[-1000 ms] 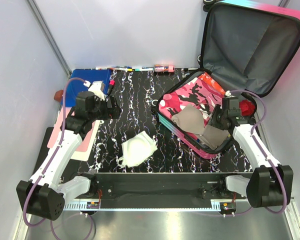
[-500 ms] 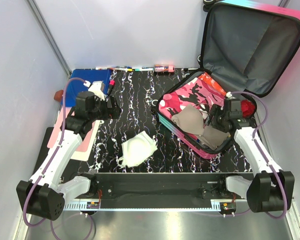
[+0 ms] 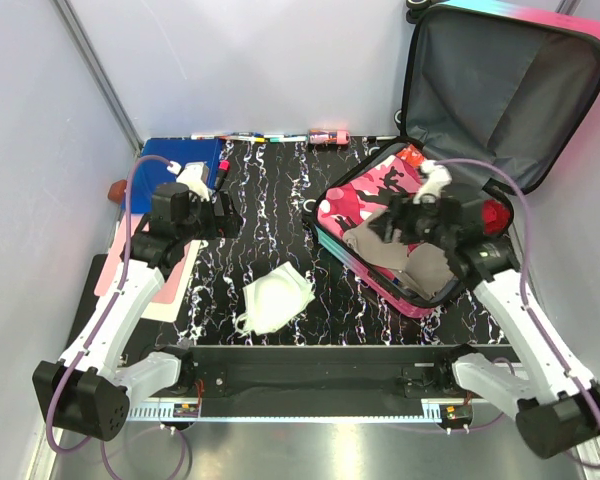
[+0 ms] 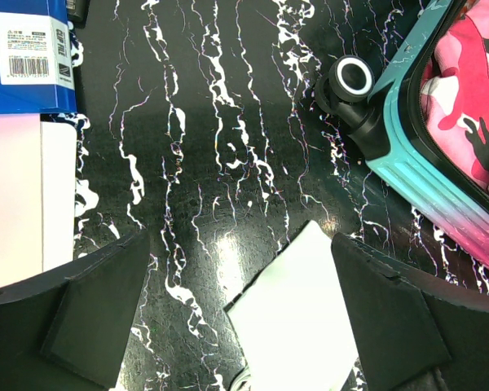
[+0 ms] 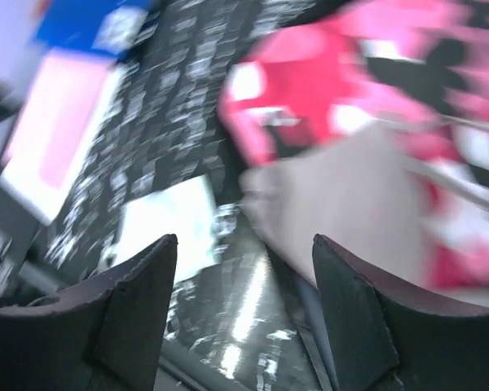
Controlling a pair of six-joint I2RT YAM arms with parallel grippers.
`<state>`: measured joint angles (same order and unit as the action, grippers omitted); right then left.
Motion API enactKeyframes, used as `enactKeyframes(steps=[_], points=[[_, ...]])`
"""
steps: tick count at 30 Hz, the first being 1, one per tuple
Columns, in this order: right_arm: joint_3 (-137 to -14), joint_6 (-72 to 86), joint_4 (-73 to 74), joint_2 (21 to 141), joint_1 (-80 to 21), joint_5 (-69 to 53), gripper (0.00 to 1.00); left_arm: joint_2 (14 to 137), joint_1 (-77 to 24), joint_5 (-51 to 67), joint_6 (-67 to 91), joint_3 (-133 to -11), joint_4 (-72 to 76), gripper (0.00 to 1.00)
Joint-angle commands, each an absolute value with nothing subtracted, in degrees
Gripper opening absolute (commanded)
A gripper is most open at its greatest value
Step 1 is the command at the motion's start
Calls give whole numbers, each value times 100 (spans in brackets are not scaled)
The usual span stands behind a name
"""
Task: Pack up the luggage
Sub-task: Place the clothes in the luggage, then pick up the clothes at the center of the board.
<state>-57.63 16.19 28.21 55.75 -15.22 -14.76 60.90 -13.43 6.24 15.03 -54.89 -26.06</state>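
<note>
The luggage [image 3: 425, 300] lies open at the right of the table, its grey-lined lid [image 3: 500, 85] standing up behind it. Inside lie a pink camouflage garment [image 3: 380, 185] and a grey-beige garment [image 3: 375, 243]. My right gripper [image 3: 388, 225] hovers over them, pointing left, open and holding nothing; its wrist view is blurred and shows the grey-beige garment [image 5: 342, 204] ahead of the right gripper [image 5: 243, 240]. A white garment [image 3: 273, 300] lies on the table's near middle. My left gripper [image 3: 230, 215] hangs open above the table, the white garment [image 4: 301, 318] below and between its fingers [image 4: 98, 309].
A blue folder [image 3: 180, 158] lies at the back left, with pink and white flat sheets [image 3: 115, 270] along the left edge. Markers [image 3: 242, 137] and a small pink object [image 3: 330, 135] line the back edge. The luggage's wheel [image 4: 352, 77] faces the table's middle.
My right gripper has let go of the grey-beige garment in the luggage, opened wider, risen and swung to the left. The left arm has not moved.
</note>
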Motion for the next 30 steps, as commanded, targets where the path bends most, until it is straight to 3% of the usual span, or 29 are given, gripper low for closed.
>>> enactKeyframes(steps=[1, 8, 16, 30], points=[[-5819, 1590, 1970, 6029, -2791, -1688, 73, 6108, -1371, 633, 1494, -5546, -2391, 99], [-5783, 2276, 984, 7195, -3962, -1890, 73, 6143, -1371, 703, 1521, -5607, -2391, 99], [-5415, 2908, 687, 8322, -4245, -2284, 73, 6249, -1380, 791, 1599, -5835, -2399, 99], [-4983, 3832, -123, 9255, -4544, -2172, 72, 6170, -1371, 826, 1767, -6196, -2505, 99]])
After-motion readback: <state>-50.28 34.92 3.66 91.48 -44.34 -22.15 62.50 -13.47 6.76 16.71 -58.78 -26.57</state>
